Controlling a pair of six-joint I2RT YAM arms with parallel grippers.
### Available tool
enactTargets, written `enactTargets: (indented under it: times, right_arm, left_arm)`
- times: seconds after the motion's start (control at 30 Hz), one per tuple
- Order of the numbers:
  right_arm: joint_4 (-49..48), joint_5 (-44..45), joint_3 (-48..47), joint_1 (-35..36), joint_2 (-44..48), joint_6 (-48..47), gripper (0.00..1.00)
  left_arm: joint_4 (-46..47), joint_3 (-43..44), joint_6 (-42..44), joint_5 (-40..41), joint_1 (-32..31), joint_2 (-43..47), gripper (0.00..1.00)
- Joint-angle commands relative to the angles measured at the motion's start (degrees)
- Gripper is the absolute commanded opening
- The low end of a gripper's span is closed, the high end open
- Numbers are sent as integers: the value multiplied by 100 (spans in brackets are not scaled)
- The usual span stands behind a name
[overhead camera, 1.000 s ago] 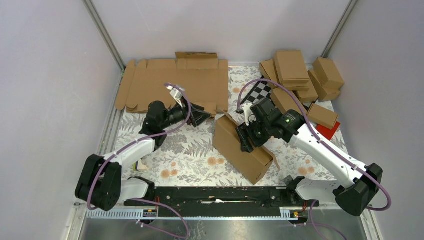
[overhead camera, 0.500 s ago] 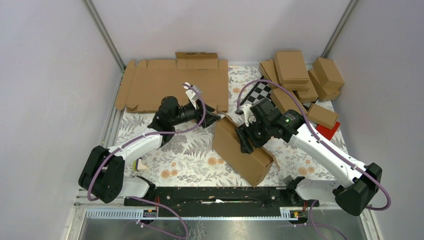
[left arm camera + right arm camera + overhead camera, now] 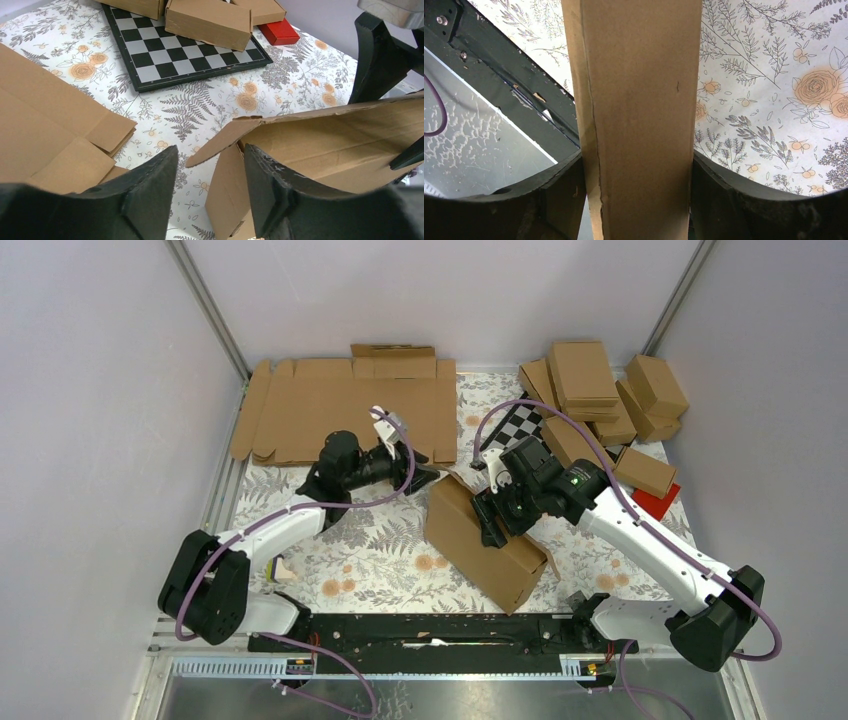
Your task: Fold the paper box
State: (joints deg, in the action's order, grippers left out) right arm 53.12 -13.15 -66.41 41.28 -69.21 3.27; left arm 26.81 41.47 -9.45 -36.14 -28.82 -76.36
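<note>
The paper box (image 3: 480, 545) is a partly folded brown cardboard box, tilted on the floral table mat near the middle. My right gripper (image 3: 497, 518) is shut on it, both fingers pressed against its two broad faces (image 3: 639, 100) across its thickness. My left gripper (image 3: 425, 478) is open at the box's upper left end. In the left wrist view a loose flap (image 3: 225, 142) juts out from the box (image 3: 325, 135) toward the gap between my left fingers (image 3: 210, 150); nothing is clamped. The right finger (image 3: 270, 180) sits by the box's corner.
Flat cardboard blanks (image 3: 350, 410) lie at the back left. A pile of closed brown boxes (image 3: 600, 390) sits at the back right on and around a checkerboard (image 3: 525, 425), with a red item (image 3: 660, 502) beside it. A black rail (image 3: 440, 630) runs along the near edge.
My left arm has swung right and forward until its fingers reached the box's flap end, and its jaws narrowed a little. The right gripper and the box have barely moved.
</note>
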Motion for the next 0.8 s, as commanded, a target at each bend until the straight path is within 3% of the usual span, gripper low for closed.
enactTargets:
  times: [0.0, 0.07, 0.23, 0.3, 0.57, 0.67, 0.77]
  right_arm:
    - [15, -87, -288, 34, 14, -72, 72]
    - [24, -25, -316, 36, 2, -47, 72]
    - [63, 471, -425, 34, -39, -4, 75]
    - [83, 706, -468, 33, -65, 15, 77]
    - [12, 1016, -399, 30, -143, 64, 84]
    - [-25, 989, -403, 38, -118, 99, 95]
    - [-78, 945, -407, 36, -36, 110, 98]
  left_arm:
    - [-11, 478, 93, -150, -19, -119, 51]
    - [-77, 502, 95, -85, -31, -98, 43]
    - [-180, 491, 11, 381, -170, 88, 9]
    - [-195, 419, -10, 633, -261, 242, 1]
    - [-456, 297, -191, 1083, -442, 554, 0]
    - [-540, 306, -197, 1194, -487, 601, 0]
    - [-614, 332, -195, 1208, -522, 600, 0]
